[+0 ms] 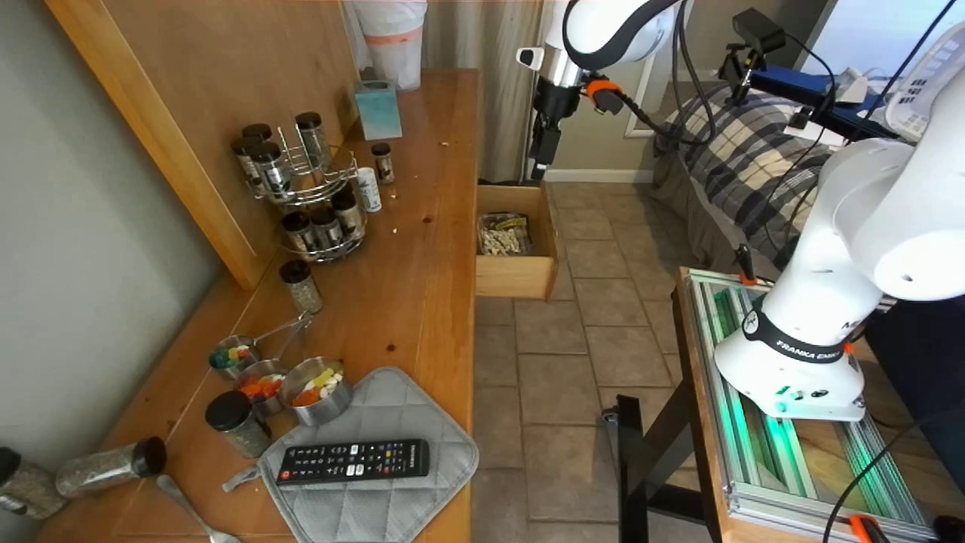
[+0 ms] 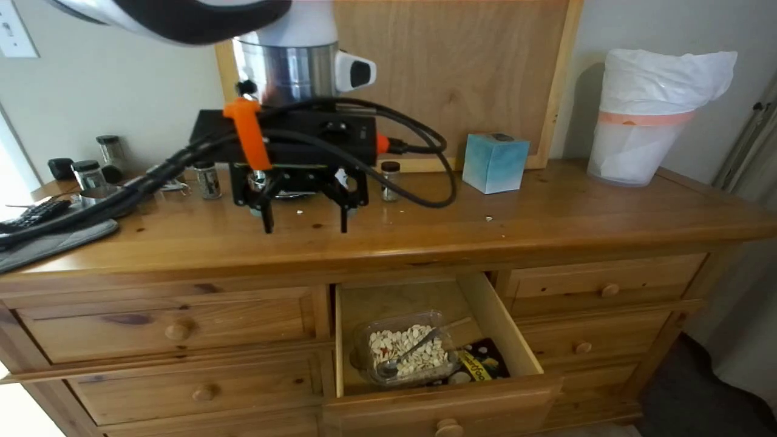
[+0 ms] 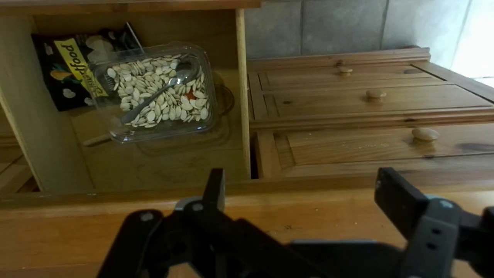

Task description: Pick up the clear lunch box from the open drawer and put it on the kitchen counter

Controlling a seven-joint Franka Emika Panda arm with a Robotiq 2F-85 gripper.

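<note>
The clear lunch box [image 3: 115,125] lies in the open drawer [image 3: 243,96] in the wrist view, with pale seeds and a spoon [image 3: 141,108] in it. It also shows in both exterior views [image 1: 505,237] [image 2: 379,340]. The open drawer [image 1: 513,276] [image 2: 498,340] juts out below the kitchen counter [image 2: 437,227], a long tan wooden worktop [image 1: 430,249]. My gripper [image 2: 306,229] is open and empty, raised above the drawer's level and apart from the box. In the wrist view the fingertips [image 3: 299,173] stand over the counter's front edge, the box beyond them to the left.
A black snack bag [image 3: 63,77] lies beside and partly under the box. A wire spice rack [image 1: 317,188], a blue tissue box [image 2: 496,164] and a white-lined bin [image 2: 637,139] stand on the counter. A remote [image 1: 354,461] lies on a grey pot holder [image 1: 377,505] near several metal cups.
</note>
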